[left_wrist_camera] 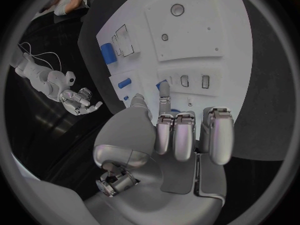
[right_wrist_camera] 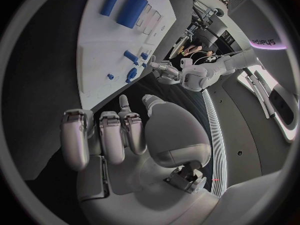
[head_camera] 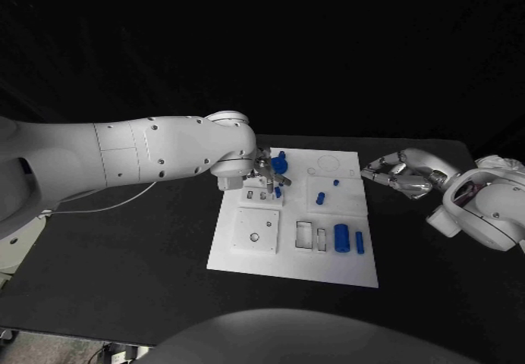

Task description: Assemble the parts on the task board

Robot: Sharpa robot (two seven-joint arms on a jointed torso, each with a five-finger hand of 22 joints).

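Note:
The white task board (head_camera: 246, 250) lies in the middle of the black table. My left hand (head_camera: 265, 176) hovers low over its far left part, thumb (left_wrist_camera: 138, 102) and forefinger (left_wrist_camera: 164, 90) pointing down at the board and spread, with nothing between them. A low, round blue part (head_camera: 280, 161) lies just beyond those fingertips, and a small one (head_camera: 278, 192) sits just on their near side. Other blue parts lie mid-board (head_camera: 321, 199), with a thick cylinder (head_camera: 341, 238) and a thin rod (head_camera: 359, 242) nearer me. My right hand (head_camera: 398, 173) hangs off the board's right edge, loosely curled and empty.
Two rectangular slots (head_camera: 312, 236) are cut in the board left of the thick cylinder, and a raised square plate with a hole (head_camera: 255, 230) lies at the near left. A white cable (head_camera: 115, 203) runs across the table at the left. Bare black table (head_camera: 131, 265) surrounds the board.

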